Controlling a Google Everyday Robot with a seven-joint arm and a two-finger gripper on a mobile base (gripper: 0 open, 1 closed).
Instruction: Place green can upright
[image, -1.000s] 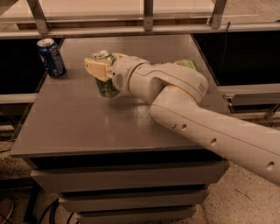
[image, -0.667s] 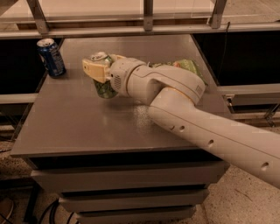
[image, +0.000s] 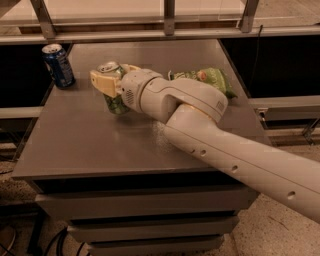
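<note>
At the far left of the table (image: 90, 150) we are seeing a dark blue can (image: 58, 65) standing upright. Right of it, our gripper (image: 114, 76) is clasping the green can (image: 116, 103) upright, jaws closed around its upper half. Farther right, a green snack bag (image: 210, 80) is lying behind our arm (image: 200, 125).

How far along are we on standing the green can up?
Done: the green can is upright, silver top up, its base apparently on the table. In hand: the gripper, over the table's back left, has its fingers closed on the can's sides. Left: release and withdraw without tipping it. The blue can stands apart.
</note>
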